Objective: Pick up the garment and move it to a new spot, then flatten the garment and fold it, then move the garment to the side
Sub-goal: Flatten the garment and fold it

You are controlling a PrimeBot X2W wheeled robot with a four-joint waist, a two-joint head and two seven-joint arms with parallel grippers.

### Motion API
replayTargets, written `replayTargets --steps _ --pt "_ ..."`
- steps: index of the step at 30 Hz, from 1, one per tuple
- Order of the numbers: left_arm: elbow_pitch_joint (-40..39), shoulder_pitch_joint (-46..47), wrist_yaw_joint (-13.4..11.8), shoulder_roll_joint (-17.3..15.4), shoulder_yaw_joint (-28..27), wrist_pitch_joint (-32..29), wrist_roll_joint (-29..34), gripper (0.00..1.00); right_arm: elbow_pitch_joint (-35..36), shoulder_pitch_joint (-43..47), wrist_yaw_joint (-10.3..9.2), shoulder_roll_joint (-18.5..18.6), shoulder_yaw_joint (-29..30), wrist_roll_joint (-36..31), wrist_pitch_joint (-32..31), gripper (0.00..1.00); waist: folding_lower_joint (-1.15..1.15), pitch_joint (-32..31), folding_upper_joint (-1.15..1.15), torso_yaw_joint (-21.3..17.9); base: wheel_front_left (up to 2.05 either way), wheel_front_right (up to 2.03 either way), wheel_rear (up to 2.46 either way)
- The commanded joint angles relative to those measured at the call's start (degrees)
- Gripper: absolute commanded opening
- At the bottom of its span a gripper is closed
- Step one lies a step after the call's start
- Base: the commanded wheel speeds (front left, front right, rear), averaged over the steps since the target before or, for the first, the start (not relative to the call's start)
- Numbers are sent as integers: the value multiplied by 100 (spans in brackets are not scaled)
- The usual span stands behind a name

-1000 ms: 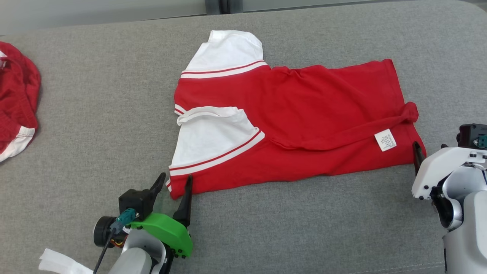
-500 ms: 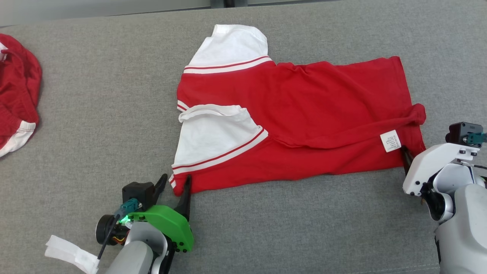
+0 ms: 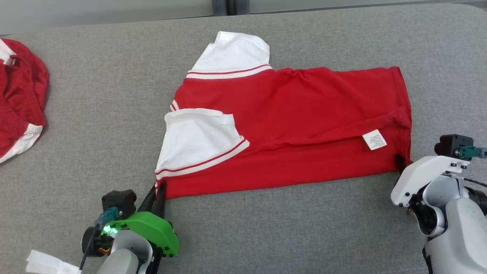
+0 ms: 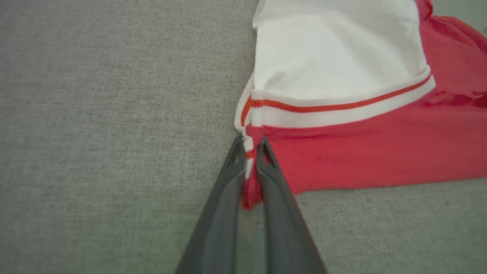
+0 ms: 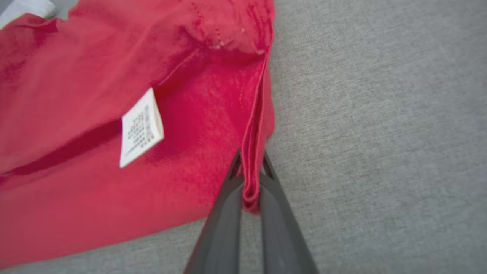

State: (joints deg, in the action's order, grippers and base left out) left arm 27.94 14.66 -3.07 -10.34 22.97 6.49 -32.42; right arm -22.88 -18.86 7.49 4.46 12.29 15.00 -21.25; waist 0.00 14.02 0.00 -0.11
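Over at the left edge of the grey cushion (image 3: 95,95) we've got a second red-and-white garment (image 3: 19,95), bunched up and well apart from the action. At the near-left corner a white scrap (image 3: 45,262) lies by the near edge. Next, our left gripper (image 3: 161,187): it's clamped tight on the near-left corner of the red garment (image 3: 304,110), pinching red cloth just below the striped white band (image 4: 335,110). The red garment lies spread across the middle of the cushion, running left to right. Its white sleeves are at the left end, the near sleeve (image 3: 198,139) lying over the red body and the far sleeve (image 3: 234,51) pointing to the far edge. A long crease runs across to a white label (image 3: 374,139) near the right end. At the near-right corner, our right gripper (image 5: 251,160) is closed on the doubled hem, with cloth squeezed between both fingers.
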Motion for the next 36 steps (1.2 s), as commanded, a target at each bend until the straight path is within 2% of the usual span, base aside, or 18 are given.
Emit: replayTargets --steps 1,11,19,20,21,22,30,36 --pt "-12 -114 -69 -121 -65 23 -54 0 122 171 -1 -2 3 98 7 0 0 -87 0 -6 0 0 0" --pt "-513 -828 -269 -272 -118 -123 -201 0 1051 1311 -8 -118 470 49 -312 0 0 -317 0 -79 0 0 0" --pt "-1057 -1440 -506 -284 -114 -312 -350 0 1050 1474 -12 -122 701 -90 -144 0 0 -382 0 -92 0 0 0" --pt "-1090 -1471 -510 -274 -111 -326 -359 0 1038 1471 -11 -121 715 -92 -133 6 0 -389 0 -80 0 0 0" --pt "-1179 -1523 -510 -255 -110 -313 -400 20 1020 1472 -12 -121 756 -135 -96 100 0 -402 0 -56 0 0 0" --pt "-1221 -1550 -517 -251 -104 -311 -401 100 1019 1458 -12 -119 791 -156 -87 100 0 -410 0 -40 0 0 0" --pt "-1716 -1530 -605 -336 -174 -273 -401 100 1354 1192 -4 -146 869 -442 -189 100 0 -459 0 -7 0 0 0" --pt "-2068 -832 -553 -626 -152 -703 -226 100 1719 651 -4 42 606 -675 -734 100 0 -409 0 -84 0 0 0"
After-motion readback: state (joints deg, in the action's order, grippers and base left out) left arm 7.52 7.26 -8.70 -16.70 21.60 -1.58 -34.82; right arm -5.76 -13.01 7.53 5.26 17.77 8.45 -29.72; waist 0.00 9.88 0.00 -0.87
